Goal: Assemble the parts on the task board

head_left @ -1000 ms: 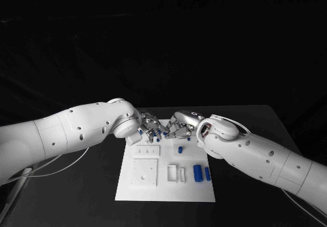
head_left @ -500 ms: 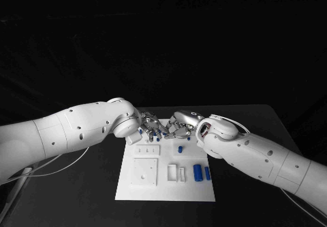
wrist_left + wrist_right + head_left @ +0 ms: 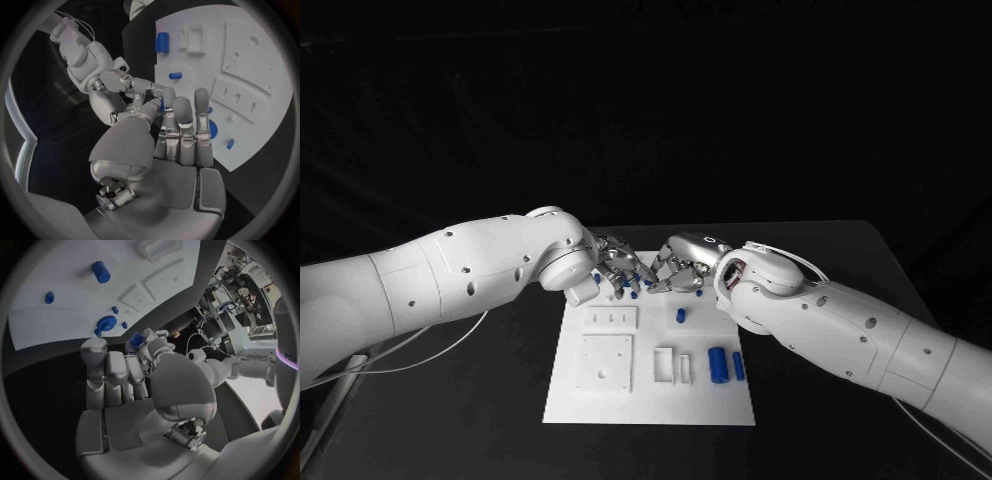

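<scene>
White task board (image 3: 646, 400) lies mid-table (image 3: 862, 260), with both silver hands meeting at its far edge. Right hand (image 3: 134, 365) pinches a small blue part (image 3: 136, 340) at its fingertips, held above the board's far edge. Left hand (image 3: 165, 130) has closed on that part, fingers close together; it grips the part. Step in hand, by judgement: regrasp or handover. Next, the part must be aligned over its socket.
</scene>
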Controlling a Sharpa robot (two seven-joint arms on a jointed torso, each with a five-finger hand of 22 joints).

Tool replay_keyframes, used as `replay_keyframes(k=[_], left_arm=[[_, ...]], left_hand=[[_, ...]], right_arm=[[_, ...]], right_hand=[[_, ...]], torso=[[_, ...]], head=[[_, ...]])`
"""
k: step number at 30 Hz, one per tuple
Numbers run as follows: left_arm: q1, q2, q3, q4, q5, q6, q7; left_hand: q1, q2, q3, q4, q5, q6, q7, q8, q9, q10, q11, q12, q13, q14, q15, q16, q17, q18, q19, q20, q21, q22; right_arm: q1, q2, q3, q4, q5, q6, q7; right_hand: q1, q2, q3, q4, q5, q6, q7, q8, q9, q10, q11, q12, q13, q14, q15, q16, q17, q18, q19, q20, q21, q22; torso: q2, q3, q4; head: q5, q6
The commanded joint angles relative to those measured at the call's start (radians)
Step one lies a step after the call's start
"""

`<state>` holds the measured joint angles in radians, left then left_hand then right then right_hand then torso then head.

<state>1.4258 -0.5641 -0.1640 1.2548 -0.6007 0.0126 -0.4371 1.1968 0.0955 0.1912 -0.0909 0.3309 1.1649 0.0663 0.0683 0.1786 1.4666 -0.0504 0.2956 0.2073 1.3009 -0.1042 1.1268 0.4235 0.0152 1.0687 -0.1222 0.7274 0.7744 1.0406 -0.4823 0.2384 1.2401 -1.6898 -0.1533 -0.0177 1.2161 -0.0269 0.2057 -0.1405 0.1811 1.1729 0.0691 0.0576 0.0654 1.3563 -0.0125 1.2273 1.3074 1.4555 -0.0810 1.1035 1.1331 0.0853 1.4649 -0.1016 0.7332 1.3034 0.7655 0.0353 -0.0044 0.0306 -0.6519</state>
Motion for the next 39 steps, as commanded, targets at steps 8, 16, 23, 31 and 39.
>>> replay_keyframes(k=[8,16,23,31,39], left_arm=[[0.001,-0.002,0.001,0.0,-0.006,-0.026,0.011],[0.001,-0.005,0.0,-0.009,-0.026,-0.043,0.005],[0.001,-0.012,0.0,-0.017,-0.05,-0.042,-0.009],[0.0,-0.016,-0.002,-0.022,-0.104,-0.021,-0.043],[-0.003,-0.017,-0.027,-0.034,-0.138,-0.015,-0.066]], left_hand=[[-0.02,-0.023,0.015,0.005,0.071,0.124,-0.087,-0.002,0.694,0.048,-0.018,0.102,0.028,0.03,-0.021,0.036,0.062,-0.008,0.019,-0.019,0.022,0.039],[-0.025,-0.028,0.014,0.004,0.083,0.154,-0.096,-0.002,0.724,0.05,-0.023,0.159,0.034,0.045,-0.027,0.048,0.108,-0.008,0.029,-0.024,0.026,0.06],[-0.032,-0.029,0.018,0.0,0.092,0.166,-0.101,-0.003,0.743,0.05,-0.026,0.183,0.028,0.055,-0.028,0.042,0.149,-0.006,0.035,-0.024,0.021,0.08],[-0.041,-0.027,0.017,-0.006,0.102,0.191,-0.109,-0.001,0.769,0.049,-0.032,0.225,0.032,0.076,-0.031,0.068,0.216,-0.002,0.046,-0.025,0.022,0.103],[-0.053,-0.019,0.022,-0.015,0.112,0.207,-0.113,-0.002,0.788,0.05,-0.034,0.249,0.034,0.089,-0.03,0.088,0.259,0.004,0.053,-0.021,0.022,0.119]], right_arm=[[-0.002,-0.017,0.001,-0.003,0.002,-0.086,0.013],[-0.015,-0.057,0.001,0.023,0.019,-0.126,0.037],[-0.029,-0.12,0.001,0.072,0.036,-0.154,0.053],[-0.034,-0.194,0.025,0.092,0.159,-0.217,0.072],[-0.034,-0.243,0.068,0.078,0.347,-0.265,0.137]], right_hand=[[-0.006,-0.053,-0.069,0.043,0.02,-0.218,0.049,0.005,-0.004,-0.054,0.027,-0.068,0.003,-0.01,0.022,-0.043,-0.031,0.036,0.049,0.02,-0.066,-0.028],[0.024,-0.07,-0.138,0.075,0.045,-0.332,0.057,-0.002,-0.009,-0.075,0.032,-0.086,-0.029,-0.015,0.027,-0.067,-0.047,0.048,0.049,0.029,-0.104,-0.043],[0.028,-0.073,-0.151,0.082,0.067,-0.326,0.06,-0.001,-0.009,-0.079,0.034,-0.089,-0.039,-0.014,0.028,-0.072,-0.05,0.048,0.05,0.03,-0.109,-0.044],[0.029,-0.073,-0.145,0.087,0.103,-0.283,0.055,0.0,-0.007,-0.078,0.031,-0.092,-0.048,-0.013,0.026,-0.075,-0.052,0.048,0.05,0.029,-0.117,-0.047],[0.019,-0.057,-0.154,0.059,0.127,-0.255,0.051,0.002,-0.006,-0.118,0.025,-0.177,-0.14,-0.02,0.022,-0.189,-0.121,0.042,0.047,0.023,-0.252,-0.125]], torso=[[0.0,0.0001,0.0004],[0.0,0.0002,-0.0002],[-0.001,0.0006,-0.0011],[-0.002,0.0004,-0.0018],[-0.009,0.0013,-0.0062]], head=[[-0.001,-0.002],[0.008,-0.007],[0.016,-0.012],[0.025,-0.021],[0.038,-0.039]])
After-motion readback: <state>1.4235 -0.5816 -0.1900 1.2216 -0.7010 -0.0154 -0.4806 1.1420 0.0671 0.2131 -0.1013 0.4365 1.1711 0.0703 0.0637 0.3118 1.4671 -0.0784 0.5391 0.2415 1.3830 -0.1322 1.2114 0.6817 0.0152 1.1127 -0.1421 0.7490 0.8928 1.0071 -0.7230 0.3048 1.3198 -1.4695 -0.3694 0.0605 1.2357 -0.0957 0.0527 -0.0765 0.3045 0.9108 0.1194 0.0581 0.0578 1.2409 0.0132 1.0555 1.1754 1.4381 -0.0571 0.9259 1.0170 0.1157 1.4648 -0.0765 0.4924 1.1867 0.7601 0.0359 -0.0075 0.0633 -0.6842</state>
